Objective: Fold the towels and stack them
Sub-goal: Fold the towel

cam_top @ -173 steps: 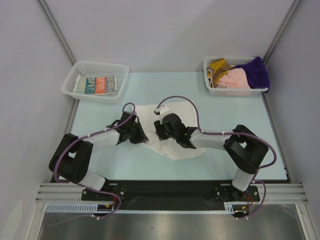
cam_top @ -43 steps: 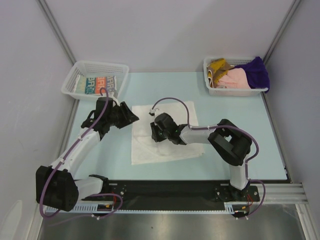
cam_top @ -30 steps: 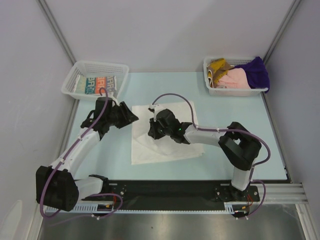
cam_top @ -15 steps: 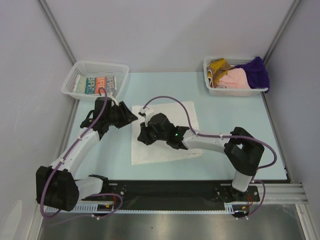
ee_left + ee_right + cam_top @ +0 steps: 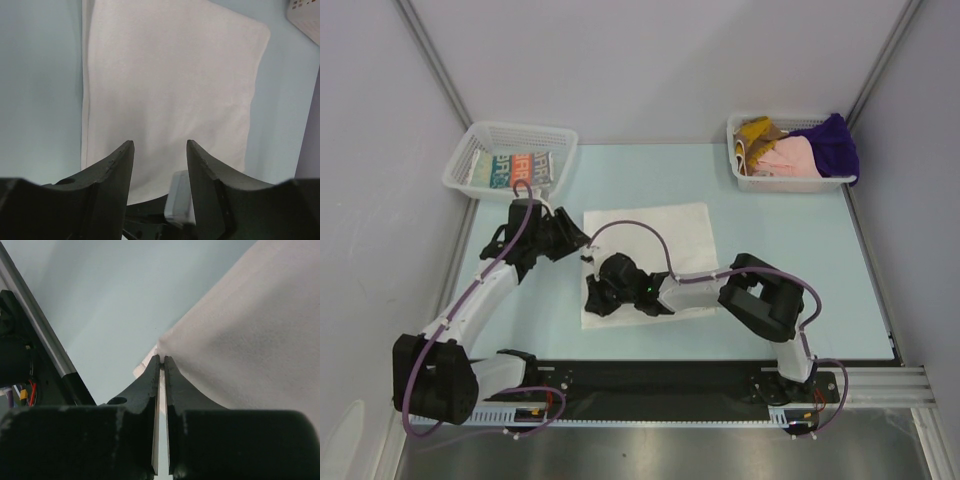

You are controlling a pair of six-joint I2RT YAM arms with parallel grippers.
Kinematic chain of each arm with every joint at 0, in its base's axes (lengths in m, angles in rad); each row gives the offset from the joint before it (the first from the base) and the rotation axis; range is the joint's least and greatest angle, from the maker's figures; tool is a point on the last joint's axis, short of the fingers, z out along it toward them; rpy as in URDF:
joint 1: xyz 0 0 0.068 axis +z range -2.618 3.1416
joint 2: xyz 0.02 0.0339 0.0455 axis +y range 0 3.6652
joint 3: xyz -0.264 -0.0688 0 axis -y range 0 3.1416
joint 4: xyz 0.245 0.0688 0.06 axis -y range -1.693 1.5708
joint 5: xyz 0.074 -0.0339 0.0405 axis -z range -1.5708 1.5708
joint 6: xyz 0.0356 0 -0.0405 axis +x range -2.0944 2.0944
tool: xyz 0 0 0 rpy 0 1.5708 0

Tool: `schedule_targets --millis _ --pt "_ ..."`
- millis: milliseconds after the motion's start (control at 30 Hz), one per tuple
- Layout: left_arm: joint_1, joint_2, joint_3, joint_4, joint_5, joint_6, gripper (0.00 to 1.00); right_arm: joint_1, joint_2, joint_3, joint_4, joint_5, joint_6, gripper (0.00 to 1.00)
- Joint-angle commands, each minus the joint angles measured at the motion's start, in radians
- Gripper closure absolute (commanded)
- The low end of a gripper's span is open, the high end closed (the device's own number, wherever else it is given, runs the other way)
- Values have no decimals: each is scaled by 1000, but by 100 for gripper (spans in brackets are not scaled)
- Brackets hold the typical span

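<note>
The white towel (image 5: pixel 665 235) is spread at the middle of the desk (image 5: pixel 800 260), its near left corner pinched in the narrowly closed right claw (image 5: pixel 161 360), while the left claw (image 5: pixel 160 150) is held half-wide, empty, beside the far left corner.

Flat towel (image 5: pixel 660 240): centre of table (image 5: pixel 790 270). Left basket (image 5: pixel 461 168): far-left corner, folded towel (image 5: pixel 520 170) inside. Right basket (image 5: pixel 785 183): far-right corner, towel heap (image 5: pixel 800 150) inside, spilling over right rim. Left pincer (image 5: pixel 578 238): just beside flat towel's left edge, far end. Right pincer (image 5: pixel 590 303): at flat towel's near-left corner.
</note>
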Motion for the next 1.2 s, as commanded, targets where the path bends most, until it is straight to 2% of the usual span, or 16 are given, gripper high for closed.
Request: schedule_targets --millis 0,300,467,500,600,633,733,900,1000,1133,1167 --pt "5 -23 -8 28 -13 -17 48 18 36 15 110 -29 31 95" --pt "7 -17 -13 34 -10 -14 48 38 -41 0 74 8 8 97" --pt "7 -17 -30 45 -13 -17 46 46 -37 21 33 -30 -19 92" --pt "7 -15 -36 47 -16 -19 46 51 -15 23 37 -41 -24 86" --pt "8 -11 -54 59 -19 -32 45 67 16 20 76 -89 -12 83" --pt "8 -7 -57 60 -22 -37 44 74 25 17 90 -99 -12 74" --pt "8 3 -68 65 -30 -48 43 90 4 1 113 -95 -13 66" --pt "8 -3 -77 47 -43 -49 42 84 -156 -113 96 29 -10 65" --pt "7 -36 -96 14 -51 -43 44 58 -331 -201 26 152 27 65" --pt "2 -112 -143 -35 -54 -42 48 0 -532 -261 -244 450 126 68" --pt "-7 -142 -157 -48 -53 -43 50 -56 -577 -279 -371 477 151 69"
